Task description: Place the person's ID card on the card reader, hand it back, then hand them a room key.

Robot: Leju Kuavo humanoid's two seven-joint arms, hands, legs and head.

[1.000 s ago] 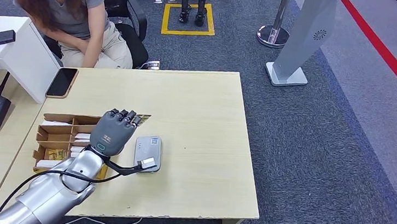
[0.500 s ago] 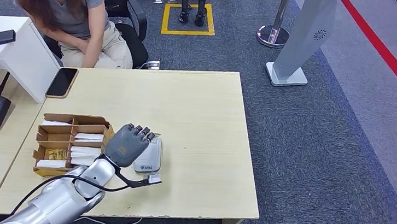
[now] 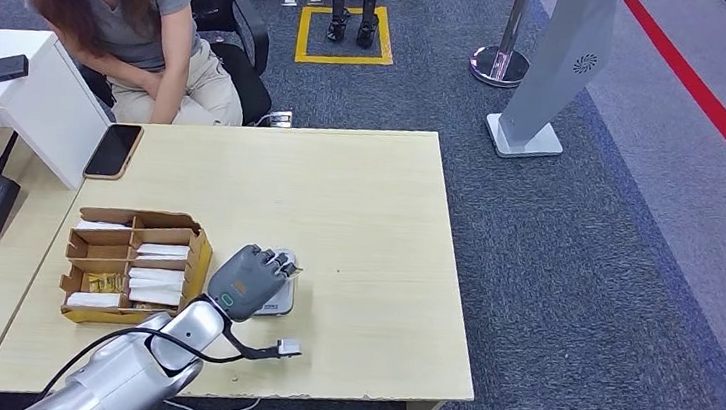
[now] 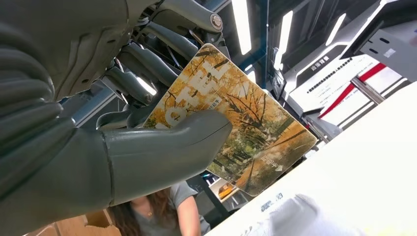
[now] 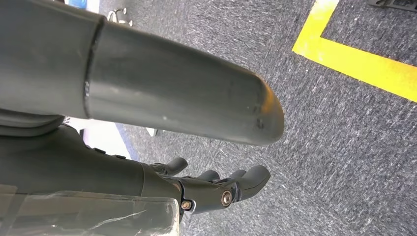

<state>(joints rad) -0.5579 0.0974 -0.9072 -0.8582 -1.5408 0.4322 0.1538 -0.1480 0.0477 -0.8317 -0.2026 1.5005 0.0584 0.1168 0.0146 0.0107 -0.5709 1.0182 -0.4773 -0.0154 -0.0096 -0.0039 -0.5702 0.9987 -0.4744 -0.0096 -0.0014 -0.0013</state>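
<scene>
The left hand (image 3: 249, 280) pinches the card (image 4: 236, 123) between thumb and fingers, over the reader (image 3: 278, 295) on the table (image 3: 378, 217). The box (image 3: 132, 263) sits at the hand's 9 o'clock. The right hand (image 5: 147, 113) hangs over carpet, holding nothing, fingers loosely curled.

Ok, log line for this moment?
left hand: grips card | over card reader | right hand: holds nothing | person: seated

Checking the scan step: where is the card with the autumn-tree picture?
The autumn-tree card is pinched in the left hand, over the white card reader, beside the cardboard box.
</scene>
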